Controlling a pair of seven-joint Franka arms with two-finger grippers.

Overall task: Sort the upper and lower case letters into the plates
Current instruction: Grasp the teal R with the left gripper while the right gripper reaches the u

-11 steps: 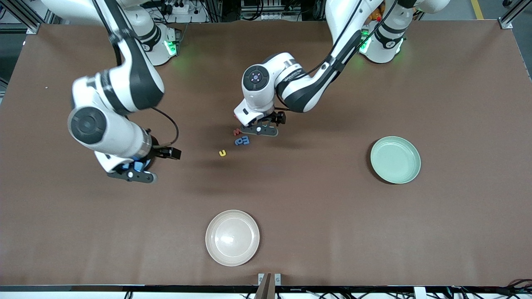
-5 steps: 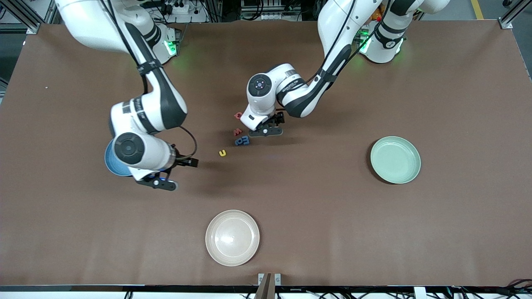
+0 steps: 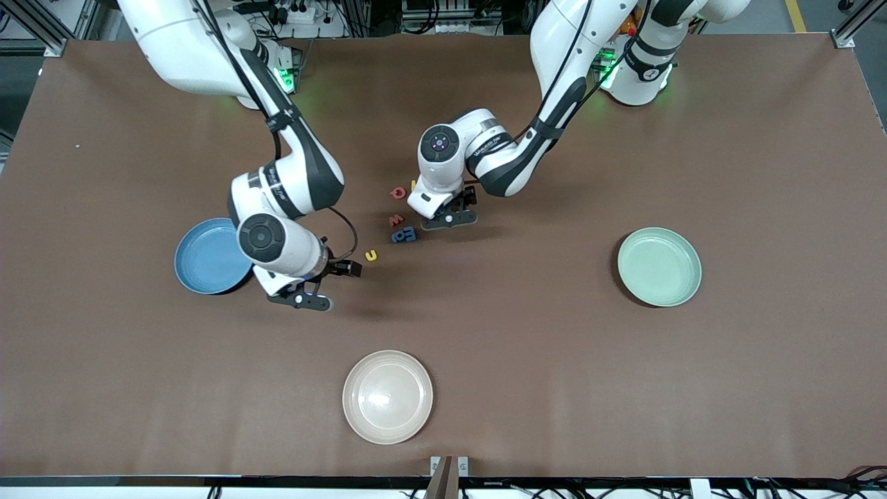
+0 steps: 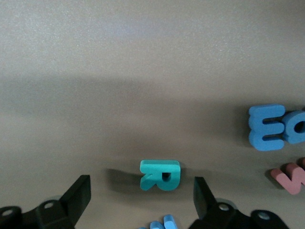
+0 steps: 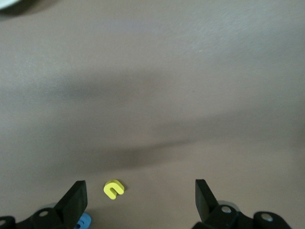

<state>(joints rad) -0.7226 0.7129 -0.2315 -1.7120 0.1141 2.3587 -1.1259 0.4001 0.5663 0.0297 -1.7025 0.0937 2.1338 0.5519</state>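
My right gripper (image 3: 299, 299), jaws apart and empty, has swung off the blue plate (image 3: 206, 256) toward the yellow letter (image 3: 371, 256) on the worktop, while my left gripper (image 3: 449, 219), jaws apart, has settled around the teal R (image 4: 160, 174), so two pickups look imminent.

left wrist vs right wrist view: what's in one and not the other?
Only the left wrist view: a teal R lying between the open left tool fingers, a blue E and a red letter at the frame edge.

Only the right wrist view: a small yellow u between the open right tool fingers, and a sliver of pale plate rim in a corner.

Both: bare brown table and a bit of blue letter at the edge.
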